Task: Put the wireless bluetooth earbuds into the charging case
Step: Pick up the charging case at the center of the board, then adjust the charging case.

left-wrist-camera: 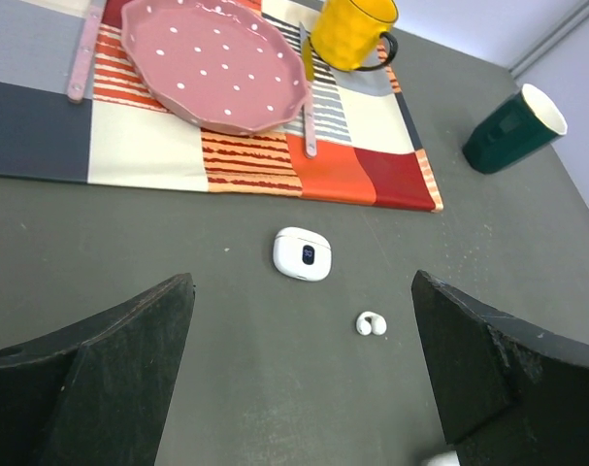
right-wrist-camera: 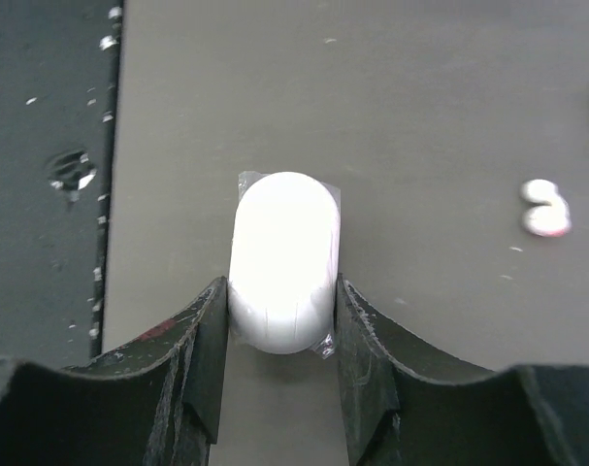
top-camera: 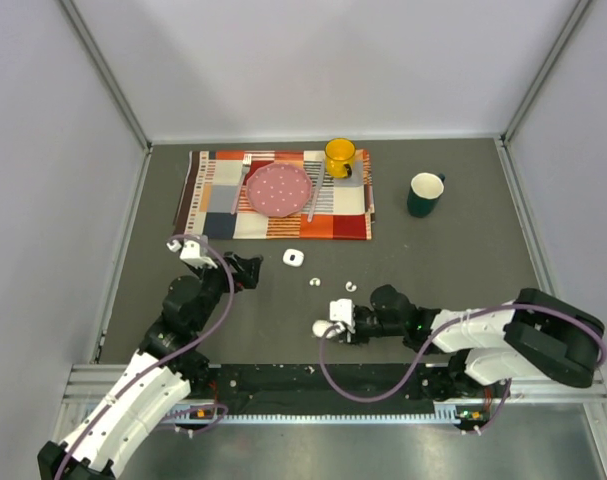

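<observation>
Contact on the right side: the right tool has its two dark fingers pressed against both flanks of a rounded white case, which sits on the grey tabletop near the front edge. In the overhead view that same case shows just off the tip of the right arm. It looks closed, with no seam gap visible from the wrist camera.

Over on the left, the left tool hangs with its jaws spread wide and nothing between them. Straight ahead of it lies a second case, flat on the tabletop, a small dark window on its lid.

Earbuds now: two loose earbuds lie on the tabletop between the two cases, apart from each other and touching neither case. One earbud shows near the second case in the left wrist view, and one lies off to the side of the gripped case.

At the back, a patchwork placemat carries a pink plate and a yellow mug; a green mug stands alone beside it.
</observation>
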`<state>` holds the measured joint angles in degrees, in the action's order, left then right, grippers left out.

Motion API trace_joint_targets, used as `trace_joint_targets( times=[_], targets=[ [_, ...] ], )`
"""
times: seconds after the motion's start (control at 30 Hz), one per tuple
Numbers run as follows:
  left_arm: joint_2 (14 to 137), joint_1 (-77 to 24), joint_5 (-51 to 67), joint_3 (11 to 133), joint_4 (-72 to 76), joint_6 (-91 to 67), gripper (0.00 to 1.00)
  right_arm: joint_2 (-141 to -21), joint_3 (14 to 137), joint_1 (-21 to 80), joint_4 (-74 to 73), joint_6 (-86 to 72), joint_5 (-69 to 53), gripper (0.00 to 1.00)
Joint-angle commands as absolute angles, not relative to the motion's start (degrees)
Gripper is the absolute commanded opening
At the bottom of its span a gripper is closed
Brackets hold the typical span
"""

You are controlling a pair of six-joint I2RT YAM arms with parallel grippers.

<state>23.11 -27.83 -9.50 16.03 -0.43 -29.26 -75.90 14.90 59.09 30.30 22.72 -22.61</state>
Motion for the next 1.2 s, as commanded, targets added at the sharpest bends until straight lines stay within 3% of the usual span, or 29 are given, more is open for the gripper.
trace_joint_targets(
  times=[0.0,0.3,0.5,0.7,0.9,1.17],
  targets=[
    [23.5,-27.6,-6.0,16.3,4.1,-29.1,0.99,-68.6,13.4,59.3,39.0,21.3,-13.2,0.00],
    [28.1,-27.5,18.3,14.9,18.4,-26.9,0.99,-51.8,15.6,64.7,30.5,33.4,7.8,0.00],
    [33.8,-27.5,31.3,13.2,35.6,-33.0,0.99,-49.7,15.7,67.2,32.5,38.3,11.9,0.00],
    [44.9,-27.6,40.9,18.0,37.3,-35.7,0.96,-50.4,15.7,69.1,37.1,45.7,13.3,0.00],
    [50.1,-28.0,45.6,19.3,39.8,-37.2,0.94,-49.7,16.6,69.2,37.7,46.8,9.8,0.00],
    [49.9,-31.2,42.6,20.0,38.9,-35.1,0.91,-48.9,17.4,69.2,38.9,44.7,7.6,0.00]
  ],
)
